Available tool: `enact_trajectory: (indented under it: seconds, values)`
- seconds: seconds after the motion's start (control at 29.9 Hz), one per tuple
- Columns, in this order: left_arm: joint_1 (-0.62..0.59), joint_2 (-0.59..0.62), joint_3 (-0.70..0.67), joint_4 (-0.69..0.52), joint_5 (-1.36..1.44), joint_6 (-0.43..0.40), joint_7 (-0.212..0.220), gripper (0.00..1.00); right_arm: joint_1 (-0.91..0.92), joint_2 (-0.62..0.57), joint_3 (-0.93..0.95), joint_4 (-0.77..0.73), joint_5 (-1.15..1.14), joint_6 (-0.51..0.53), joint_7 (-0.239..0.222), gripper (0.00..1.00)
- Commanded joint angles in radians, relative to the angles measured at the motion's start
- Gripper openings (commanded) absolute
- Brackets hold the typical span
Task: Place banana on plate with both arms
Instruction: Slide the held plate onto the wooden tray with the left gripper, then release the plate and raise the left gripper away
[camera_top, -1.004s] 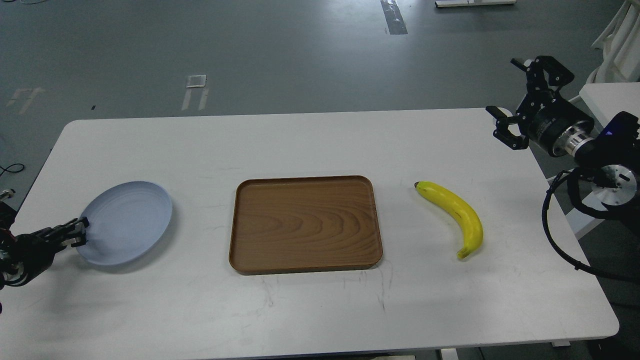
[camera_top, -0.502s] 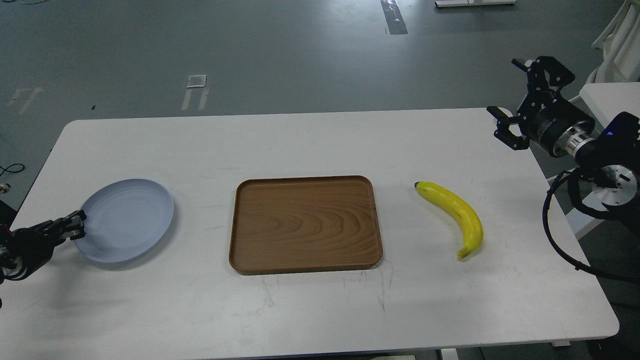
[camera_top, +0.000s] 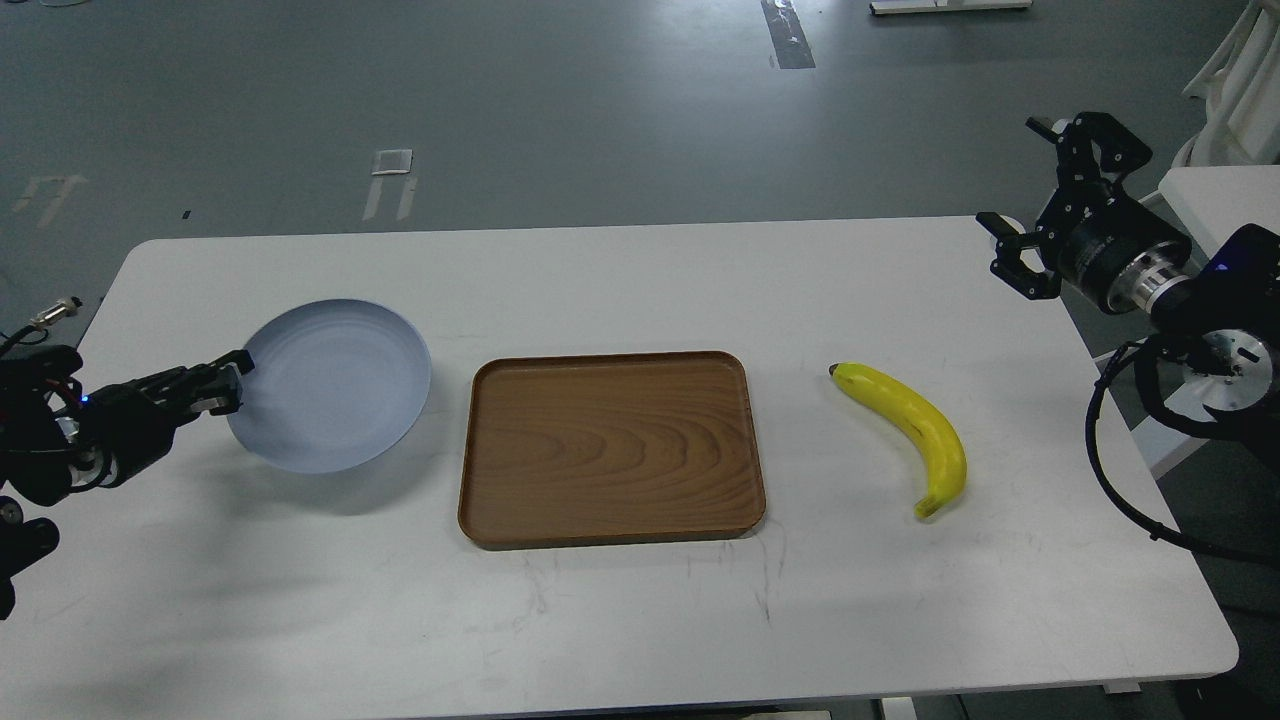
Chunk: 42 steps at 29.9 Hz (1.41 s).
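A pale blue-lavender plate hangs above the white table, left of the wooden tray, with its shadow on the table below it. My left gripper is shut on the plate's left rim and holds it up. A yellow banana with a dark tip lies on the table right of the tray. My right gripper is open and empty, raised above the table's far right corner, well away from the banana.
A rectangular brown wooden tray sits empty at the table's middle, between plate and banana. A second white table and a black cable are at the right edge.
My left gripper has lifted the plate and carried it right and away from me, toward the tray. The right arm and banana have not moved.
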<state>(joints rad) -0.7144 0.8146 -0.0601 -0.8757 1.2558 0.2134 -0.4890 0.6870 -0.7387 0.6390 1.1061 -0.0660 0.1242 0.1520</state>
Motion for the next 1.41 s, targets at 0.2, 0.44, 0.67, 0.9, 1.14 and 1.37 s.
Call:
enact_trajectory:
  seconds: [0.2, 0.44, 0.67, 0.9, 1.14, 1.37]
  values:
    - [-0.103, -0.149, 0.002, -0.129, 0.080, -0.061, 0.000, 0.00, 0.063, 0.004, 0.045, 0.015, -0.001, -0.015, -0.037, 1.00]
    - [-0.112, -0.308, 0.028, -0.100, 0.085, -0.118, 0.000, 0.00, 0.172, 0.015, 0.010, 0.015, -0.001, -0.041, -0.086, 1.00]
    - [-0.143, -0.445, 0.100, 0.056, 0.083, -0.121, 0.000, 0.00, 0.194, 0.021, -0.018, 0.015, -0.001, -0.041, -0.086, 1.00]
    - [-0.142, -0.509, 0.126, 0.149, 0.080, -0.121, 0.000, 0.00, 0.187, 0.019, -0.016, 0.015, -0.001, -0.041, -0.086, 1.00]
    - [-0.142, -0.522, 0.126, 0.178, 0.070, -0.121, 0.000, 0.13, 0.187, 0.018, -0.018, 0.015, -0.001, -0.041, -0.086, 1.00]
    - [-0.146, -0.532, 0.123, 0.152, 0.062, -0.121, 0.000, 0.86, 0.184, 0.013, -0.016, 0.015, -0.001, -0.041, -0.086, 1.00]
